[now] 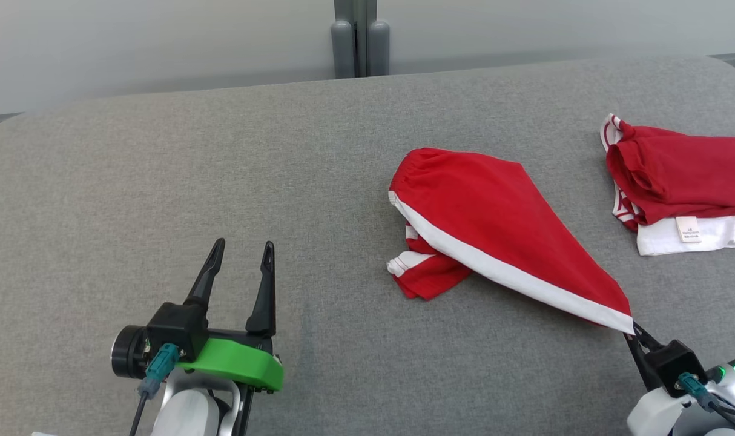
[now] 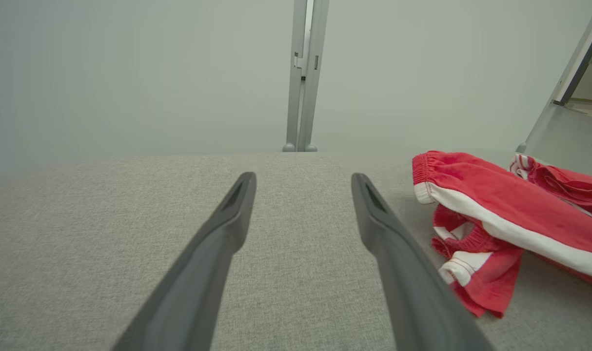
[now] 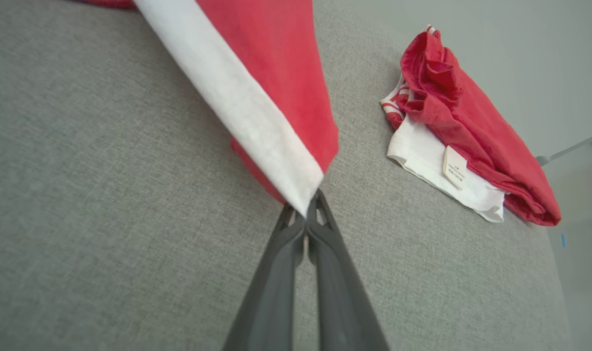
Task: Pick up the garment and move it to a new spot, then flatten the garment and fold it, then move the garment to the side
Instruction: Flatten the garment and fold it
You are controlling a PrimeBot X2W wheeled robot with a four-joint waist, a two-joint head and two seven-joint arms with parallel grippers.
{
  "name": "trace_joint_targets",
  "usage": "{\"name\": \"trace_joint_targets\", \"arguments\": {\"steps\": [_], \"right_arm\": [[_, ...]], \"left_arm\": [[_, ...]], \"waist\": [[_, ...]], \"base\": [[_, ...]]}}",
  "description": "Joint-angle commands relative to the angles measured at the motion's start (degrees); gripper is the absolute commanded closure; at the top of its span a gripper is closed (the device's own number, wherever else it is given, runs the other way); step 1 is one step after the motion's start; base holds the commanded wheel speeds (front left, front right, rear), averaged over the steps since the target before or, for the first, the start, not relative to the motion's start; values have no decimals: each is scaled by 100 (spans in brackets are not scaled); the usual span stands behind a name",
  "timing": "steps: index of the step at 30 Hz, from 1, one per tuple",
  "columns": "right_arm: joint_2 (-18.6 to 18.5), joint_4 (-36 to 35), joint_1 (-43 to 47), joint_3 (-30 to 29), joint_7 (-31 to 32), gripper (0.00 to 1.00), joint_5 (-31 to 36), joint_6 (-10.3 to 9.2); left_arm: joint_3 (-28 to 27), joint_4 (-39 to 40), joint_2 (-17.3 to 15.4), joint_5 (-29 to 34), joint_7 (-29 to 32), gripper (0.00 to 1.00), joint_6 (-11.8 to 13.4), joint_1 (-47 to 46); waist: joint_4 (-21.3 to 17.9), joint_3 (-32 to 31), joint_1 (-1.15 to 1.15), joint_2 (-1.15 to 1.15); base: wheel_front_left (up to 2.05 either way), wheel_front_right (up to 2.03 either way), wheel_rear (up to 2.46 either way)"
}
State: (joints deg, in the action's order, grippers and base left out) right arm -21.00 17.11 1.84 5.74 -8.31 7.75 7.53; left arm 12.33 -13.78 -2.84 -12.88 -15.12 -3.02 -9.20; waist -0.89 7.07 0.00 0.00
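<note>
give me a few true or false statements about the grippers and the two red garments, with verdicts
1. The right gripper is shut on a corner of the red shorts. True.
2. The left gripper holds fabric. False: it is open and empty, above the grey cushion.
3. The red shorts lie spread flat. False: the pinched corner is pulled up off the cushion and the far end is bunched.
4. A second red and white garment lies apart from the shorts, with a white label showing. True.
</note>
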Motion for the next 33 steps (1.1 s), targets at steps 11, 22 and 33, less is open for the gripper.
{"name": "trace_joint_targets", "arguments": {"steps": [11, 22, 33], "right_arm": [[1172, -162, -481, -183, -618, 0, -191, -7], [1763, -1251, -592, -103, -686, 0, -844, -7], [1806, -1341, -789, -242, -688, 0, -1158, -7]], "left_arm": [[-121, -32, -15, 39, -1, 0, -91, -275], [-432, 283, -16, -470, 0, 0, -213, -466], [365, -920, -31, -1062, 226, 0, -442, -1199]], "waist": [[-251, 146, 0, 0], [-194, 224, 0, 0], [-219, 566, 0, 0]], "base": [[0, 0, 0], [0, 0, 0], [0, 0, 0]]}}
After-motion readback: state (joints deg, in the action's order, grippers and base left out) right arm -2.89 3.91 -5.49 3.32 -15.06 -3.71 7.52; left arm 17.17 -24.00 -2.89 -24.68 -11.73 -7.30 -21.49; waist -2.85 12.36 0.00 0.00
